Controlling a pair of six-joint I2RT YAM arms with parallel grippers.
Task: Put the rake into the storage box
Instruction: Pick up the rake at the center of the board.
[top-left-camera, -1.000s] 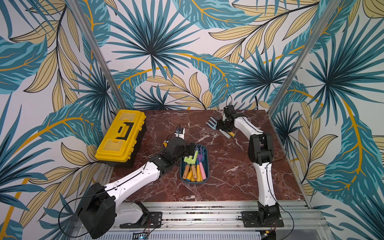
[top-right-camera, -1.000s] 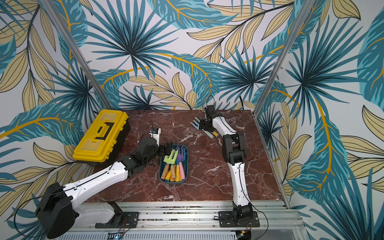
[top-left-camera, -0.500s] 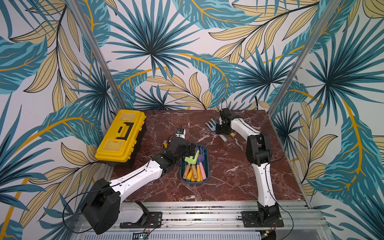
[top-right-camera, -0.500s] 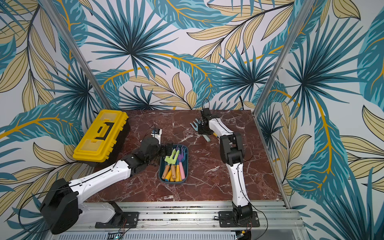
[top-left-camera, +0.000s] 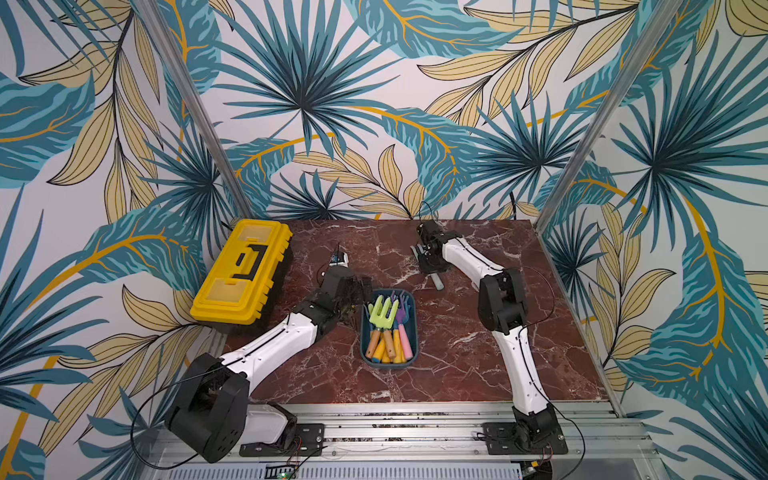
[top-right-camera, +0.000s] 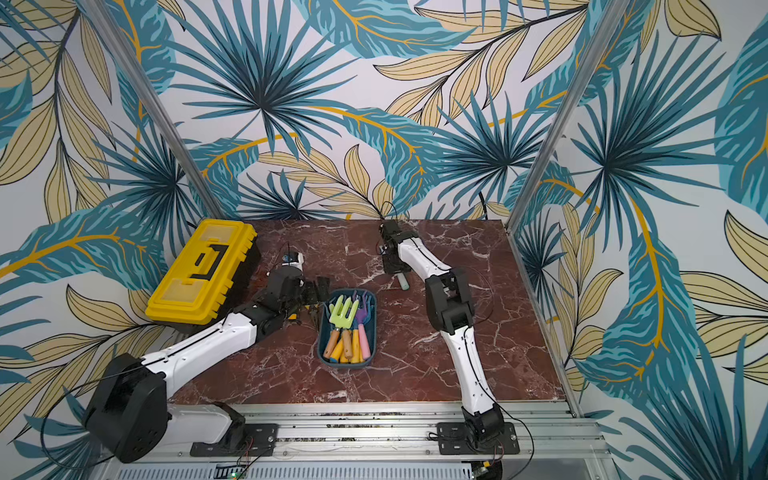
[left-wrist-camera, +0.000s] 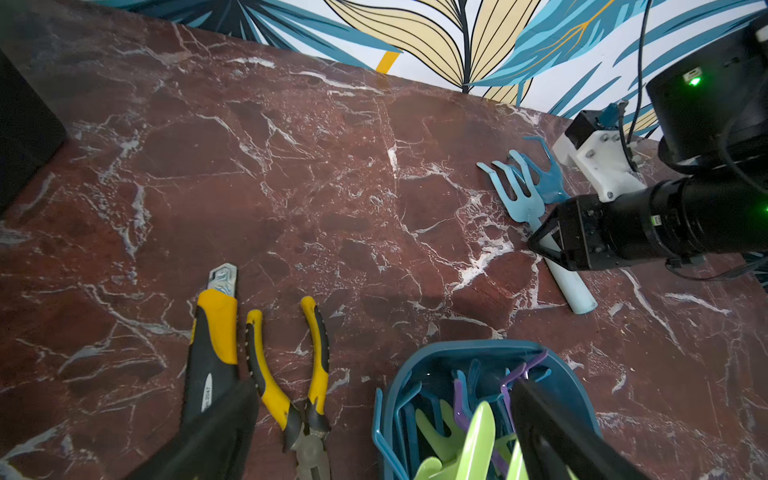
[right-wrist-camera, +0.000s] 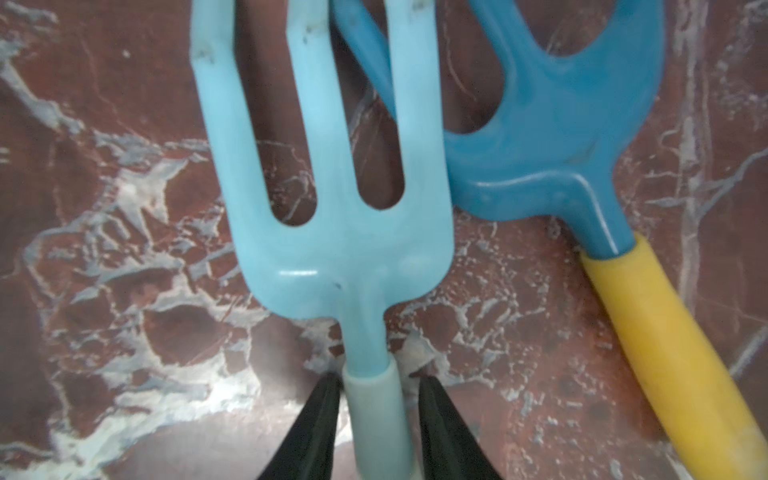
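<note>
"Rake (right-wrist-camera: 332, 249) position, grip?"
"On marble (right-wrist-camera: 104, 311), apart from storage box (top-left-camera: 388, 365); right gripper (right-wrist-camera: 376, 380) fingers straddle handle, sliver of gap. Close fully, lift clear of darker rake (right-wrist-camera: 552, 166). Left gripper (top-right-camera: 318, 293) spread, idle."

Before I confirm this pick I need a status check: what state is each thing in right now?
light blue rake: flat on table, outside storage box
dark blue rake: flat on table, touching the light blue one
right gripper: straddling the light blue rake's handle, grip unclear
left gripper: open, empty
storage box: lidless, holding several rakes
yellow toolbox: shut
pliers: on table, handles spread
utility knife: on table, blade tip out
</note>
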